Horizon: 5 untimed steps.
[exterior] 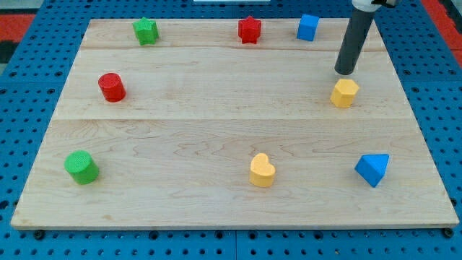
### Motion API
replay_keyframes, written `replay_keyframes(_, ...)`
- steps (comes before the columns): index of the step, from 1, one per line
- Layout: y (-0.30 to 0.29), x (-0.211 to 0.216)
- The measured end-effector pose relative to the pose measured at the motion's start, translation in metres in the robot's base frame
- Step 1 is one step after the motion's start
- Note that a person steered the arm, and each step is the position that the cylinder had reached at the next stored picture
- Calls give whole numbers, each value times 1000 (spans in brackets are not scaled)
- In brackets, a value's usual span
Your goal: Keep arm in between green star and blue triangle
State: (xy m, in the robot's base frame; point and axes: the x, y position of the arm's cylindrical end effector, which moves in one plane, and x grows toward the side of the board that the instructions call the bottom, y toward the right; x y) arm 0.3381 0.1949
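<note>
The green star [145, 30] sits near the board's top edge at the view's left. The blue triangle [372, 169] lies near the bottom right. My tip [346, 72] is at the right side of the board, just above the yellow hexagon [344, 93], close to it. The tip is well above the blue triangle and far to the right of the green star.
A red star [250, 29] and a blue cube [308, 27] sit along the top edge. A red cylinder [112, 87] is at mid left, a green cylinder [81, 167] at bottom left, a yellow heart [262, 170] at bottom centre. The wooden board [216, 94] lies on blue pegboard.
</note>
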Motion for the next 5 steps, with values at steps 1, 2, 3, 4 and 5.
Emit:
replay_keyframes(1, 0, -13)
replay_keyframes(2, 0, -14)
replay_keyframes(3, -7, -14)
replay_keyframes(4, -14, -14)
replay_keyframes(5, -24, -14)
